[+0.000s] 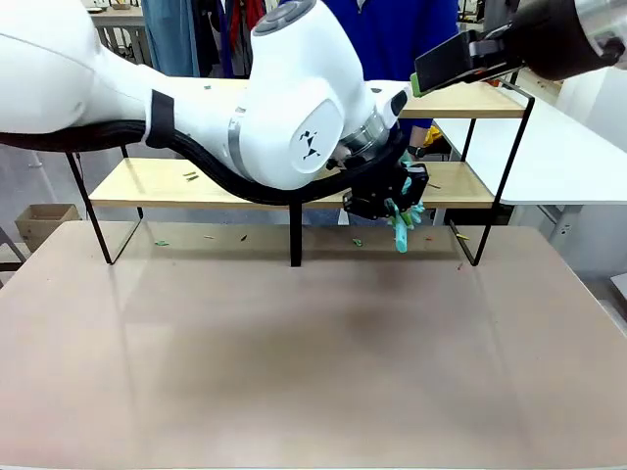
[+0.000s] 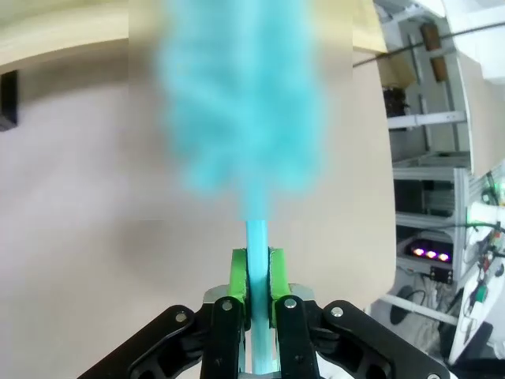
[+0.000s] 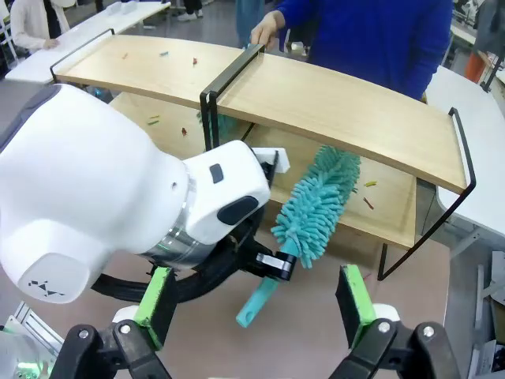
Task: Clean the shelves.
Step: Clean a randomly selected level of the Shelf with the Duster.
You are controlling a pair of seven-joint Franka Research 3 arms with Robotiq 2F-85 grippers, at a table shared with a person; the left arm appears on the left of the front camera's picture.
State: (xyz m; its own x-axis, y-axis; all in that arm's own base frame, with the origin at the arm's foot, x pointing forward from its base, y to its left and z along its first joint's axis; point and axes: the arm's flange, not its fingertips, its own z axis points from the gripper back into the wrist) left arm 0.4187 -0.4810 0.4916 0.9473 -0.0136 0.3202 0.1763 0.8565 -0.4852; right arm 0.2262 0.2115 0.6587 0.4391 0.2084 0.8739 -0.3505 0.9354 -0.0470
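In the front view, the two-tier light-wood shelves (image 1: 147, 181) on a thin black metal frame are standing at the far side of the smooth brownish desk (image 1: 313, 372). Their long axis is running left to right across the picture. The left tool (image 1: 392, 201) is hanging in front of the lower board, right of the central post. It is clamping a turquoise duster (image 1: 404, 225), part of which is sticking down below it. The right tool (image 1: 431, 73) is hovering by the upper board's right end. Small green scraps (image 1: 190, 176) are lying on the lower board.

In the left wrist view, the left tool (image 2: 257, 272) is pinching the duster's smooth plastic handle (image 2: 257, 237) tight between its green pads. The blurred, fluffy head (image 2: 237, 95) is pointing toward a wooden board's edge.

In the right wrist view, the shelves (image 3: 331, 106) are slanting from upper left to lower right. The right tool (image 3: 252, 308) is gaping wide and gripping nothing. The bristly duster (image 3: 319, 201) is angling up into the lower tier. A person's hand (image 3: 264, 30) is sitting at the top board's far edge.
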